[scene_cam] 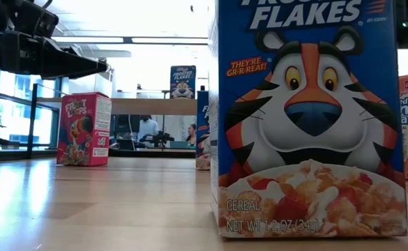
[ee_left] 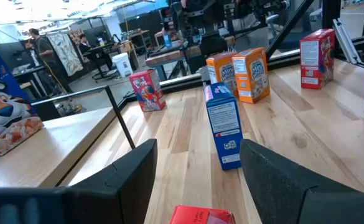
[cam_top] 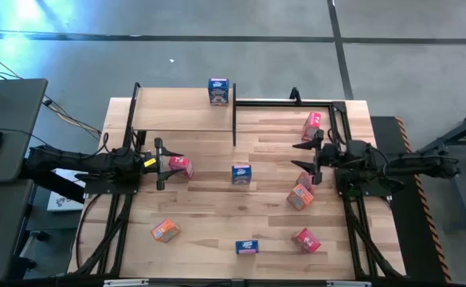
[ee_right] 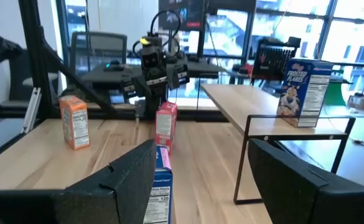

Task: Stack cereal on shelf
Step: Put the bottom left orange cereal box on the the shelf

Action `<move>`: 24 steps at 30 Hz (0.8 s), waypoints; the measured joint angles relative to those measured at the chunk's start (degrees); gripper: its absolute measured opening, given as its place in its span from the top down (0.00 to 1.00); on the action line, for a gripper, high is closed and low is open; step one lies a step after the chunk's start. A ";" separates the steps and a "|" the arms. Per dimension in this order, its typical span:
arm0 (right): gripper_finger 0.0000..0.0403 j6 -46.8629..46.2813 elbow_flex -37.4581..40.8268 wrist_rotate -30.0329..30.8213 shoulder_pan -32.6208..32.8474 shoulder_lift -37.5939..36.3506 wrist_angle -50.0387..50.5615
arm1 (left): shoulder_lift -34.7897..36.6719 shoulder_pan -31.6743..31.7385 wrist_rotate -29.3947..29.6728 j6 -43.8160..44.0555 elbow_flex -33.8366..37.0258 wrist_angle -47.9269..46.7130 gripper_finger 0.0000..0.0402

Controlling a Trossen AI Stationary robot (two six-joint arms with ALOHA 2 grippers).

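The shelf [cam_top: 181, 115] stands at the far left of the table [cam_top: 217, 231], a light board on thin black posts. One blue cereal box [cam_top: 218, 91] stands upright on it, near its right end. The other boxes are spread over the tabletop. A pink box [cam_top: 179, 166] stands on the table below the left gripper [cam_top: 166, 164], just in front of the shelf; the fingers stand apart well above it. A second blue box [cam_top: 241, 174] stands upright near the middle of the table, and a third blue box [cam_top: 247, 247] lies at the near edge. An orange box [cam_top: 165, 231] lies near the front left. On the right side, another pink box [cam_top: 312, 121] stands by the black frame [cam_top: 284, 102], an orange box [cam_top: 299, 196] rests below the right gripper [cam_top: 310, 164], and a pink box [cam_top: 307, 240] lies nearer the front. The right gripper hangs over the right side of the table with its fingers apart and nothing between them
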State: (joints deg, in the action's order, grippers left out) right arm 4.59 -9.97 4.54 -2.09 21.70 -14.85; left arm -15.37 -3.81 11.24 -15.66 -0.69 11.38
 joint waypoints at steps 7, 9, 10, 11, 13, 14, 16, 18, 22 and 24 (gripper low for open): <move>0.38 -1.17 5.39 0.00 0.00 -8.71 -0.98 | 0.01 0.00 -0.01 0.01 0.01 0.01 0.45; 0.38 -1.19 6.28 0.00 0.00 -10.37 -0.76 | 0.00 0.00 0.00 0.02 0.00 0.02 0.45; 0.38 -1.19 6.55 0.00 0.00 -11.05 -0.45 | 0.02 0.02 -0.02 0.02 0.00 0.00 0.45; 0.38 -1.19 6.78 0.00 0.00 -11.57 -0.40 | 0.02 0.01 -0.01 0.00 0.01 0.01 0.45; 0.38 -1.23 7.18 0.00 0.00 -12.28 0.15 | 0.02 0.02 0.00 0.02 0.01 0.01 0.45; 0.38 -1.59 7.18 0.00 0.00 -12.50 1.26 | 0.02 0.02 -0.02 0.00 0.02 0.02 0.45; 0.38 -2.78 7.18 0.12 0.00 -12.53 3.03 | 0.01 0.02 -0.01 0.02 0.01 0.02 0.45; 0.38 -3.49 7.20 0.87 0.00 -12.52 4.30 | 0.02 0.02 0.00 0.01 0.01 0.02 0.45; 0.38 -4.26 7.20 1.53 0.00 -12.51 6.38 | 0.00 0.00 0.00 0.00 0.02 0.02 0.45; 0.38 -4.64 7.20 1.61 0.00 -12.48 7.28 | 0.00 0.01 0.00 0.01 0.02 0.02 0.45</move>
State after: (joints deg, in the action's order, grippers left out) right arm -0.05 -2.76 6.15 -2.09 9.21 -7.57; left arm -15.38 -3.80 11.25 -15.65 -0.67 11.40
